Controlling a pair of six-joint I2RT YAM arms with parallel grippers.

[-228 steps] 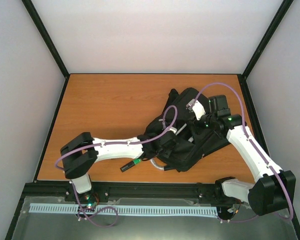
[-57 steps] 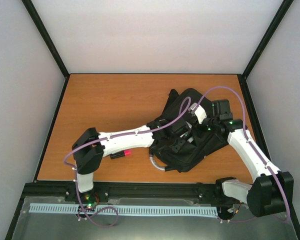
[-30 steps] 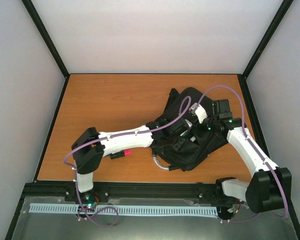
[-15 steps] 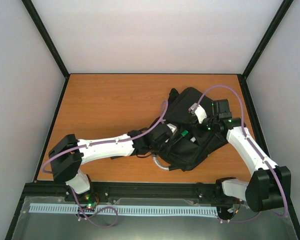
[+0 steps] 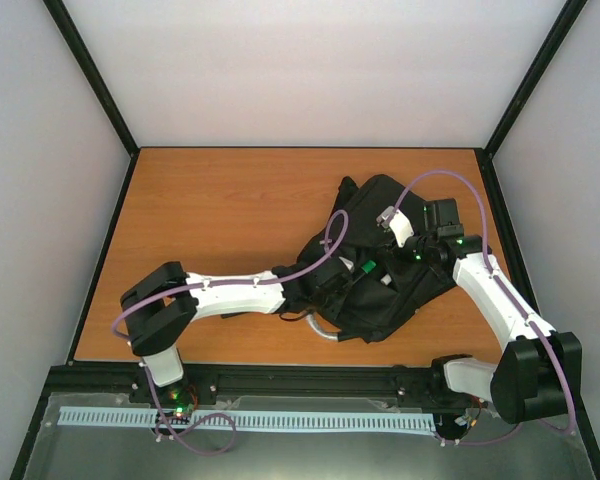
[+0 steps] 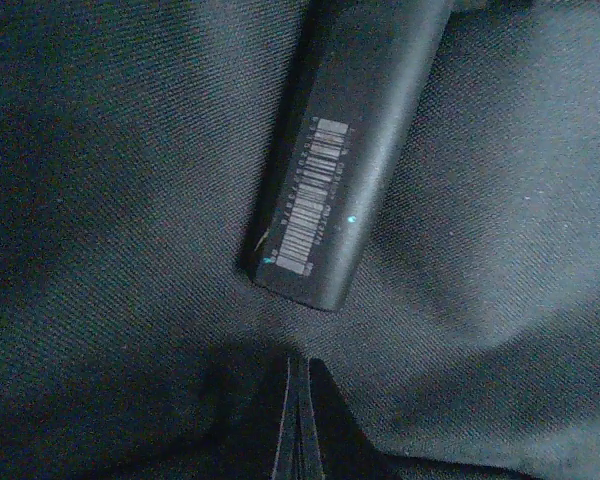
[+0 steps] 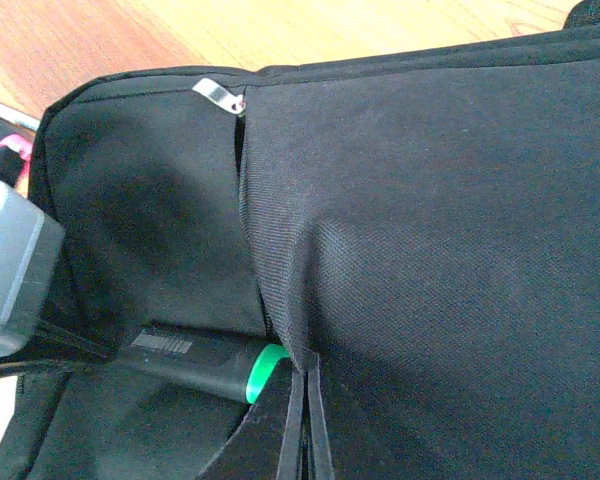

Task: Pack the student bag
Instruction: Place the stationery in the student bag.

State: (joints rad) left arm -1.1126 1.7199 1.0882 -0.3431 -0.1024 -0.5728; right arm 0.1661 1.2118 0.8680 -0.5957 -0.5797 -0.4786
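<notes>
inside the student bag (image 7: pixel 460 200) lies a marker (image 7: pixel 195 362).

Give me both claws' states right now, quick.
Left claw: closed, gripping nothing visible; black barcoded marker lies loose ahead.
Right claw: closed, pinching a fold of the large black fabric backpack.

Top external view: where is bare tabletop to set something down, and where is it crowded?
The table is bare across its far-left part, bordered by the back and left walls, the left arm and the student bag. A thin strip lies between the bag and the near edge. The right side is crowded: bag and right arm.
</notes>
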